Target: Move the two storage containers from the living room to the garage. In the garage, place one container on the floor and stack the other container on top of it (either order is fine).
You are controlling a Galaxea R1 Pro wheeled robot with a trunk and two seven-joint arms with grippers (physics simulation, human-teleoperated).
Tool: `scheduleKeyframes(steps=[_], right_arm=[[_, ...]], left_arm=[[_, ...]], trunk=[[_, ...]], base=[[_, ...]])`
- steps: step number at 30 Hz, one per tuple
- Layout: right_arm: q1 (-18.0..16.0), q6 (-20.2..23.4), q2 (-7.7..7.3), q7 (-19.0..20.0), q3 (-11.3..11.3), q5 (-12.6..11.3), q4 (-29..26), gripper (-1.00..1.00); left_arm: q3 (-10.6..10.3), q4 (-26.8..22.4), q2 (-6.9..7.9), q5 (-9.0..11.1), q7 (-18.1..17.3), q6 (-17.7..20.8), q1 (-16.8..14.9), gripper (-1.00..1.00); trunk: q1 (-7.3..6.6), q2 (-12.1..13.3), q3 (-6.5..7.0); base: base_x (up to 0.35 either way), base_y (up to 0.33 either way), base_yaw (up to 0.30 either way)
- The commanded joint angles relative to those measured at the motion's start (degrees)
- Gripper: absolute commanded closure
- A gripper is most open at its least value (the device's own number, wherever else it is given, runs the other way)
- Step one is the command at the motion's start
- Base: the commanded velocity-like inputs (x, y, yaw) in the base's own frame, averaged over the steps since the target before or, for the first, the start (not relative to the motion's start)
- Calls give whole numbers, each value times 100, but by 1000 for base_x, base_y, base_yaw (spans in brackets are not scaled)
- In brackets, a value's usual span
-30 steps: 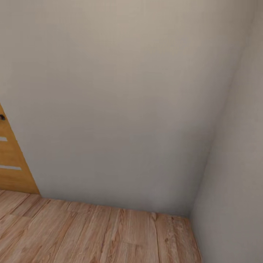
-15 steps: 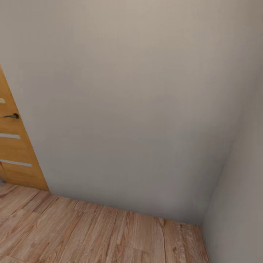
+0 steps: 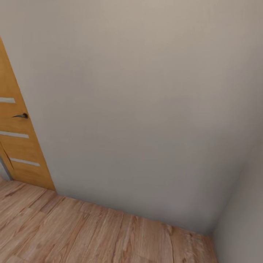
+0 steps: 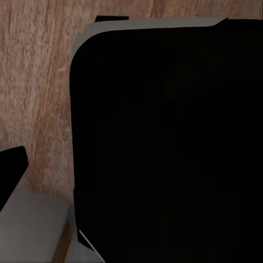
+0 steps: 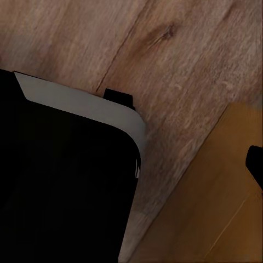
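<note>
Corner of room ahead in head view: plain grey-white wall (image 3: 138, 109), second wall (image 3: 244, 204) meeting it right of that. Wooden door (image 3: 18, 138) left of the main wall, orange-brown, pale horizontal strips, dark lever handle (image 3: 22, 116). Light wood plank floor (image 3: 91, 233) below the wall. Left wrist view: big black body with pale rim (image 4: 164, 142) over plank floor, dark tip at edge. Right wrist view: same kind of black body (image 5: 60, 181) over planks, orange-brown panel (image 5: 219, 208) beside. Gripper state, left and right: cannot tell. Storage containers: location cannot tell from these views.
</note>
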Motion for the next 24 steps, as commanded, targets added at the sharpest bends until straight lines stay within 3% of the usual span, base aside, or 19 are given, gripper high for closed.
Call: scheduleKeyframes(steps=[1, 10, 24], right_arm=[[-3, -21, 4, -5, 41, -33, 11, -100], [-3, -21, 6, -5, 41, -31, 11, -100], [-3, -21, 6, -5, 41, -33, 11, -100]], left_arm=[[10, 2, 0, 7, -7, -12, -3, -100], [10, 0, 0, 10, -7, -12, -3, -100], [10, -4, 0, 12, -7, -12, -3, -100]], trunk=[[3, -3, -6], [3, -3, -6], [3, -3, -6]], base=[[305, 105, 0], [291, 91, 171], [23, 4, 270]])
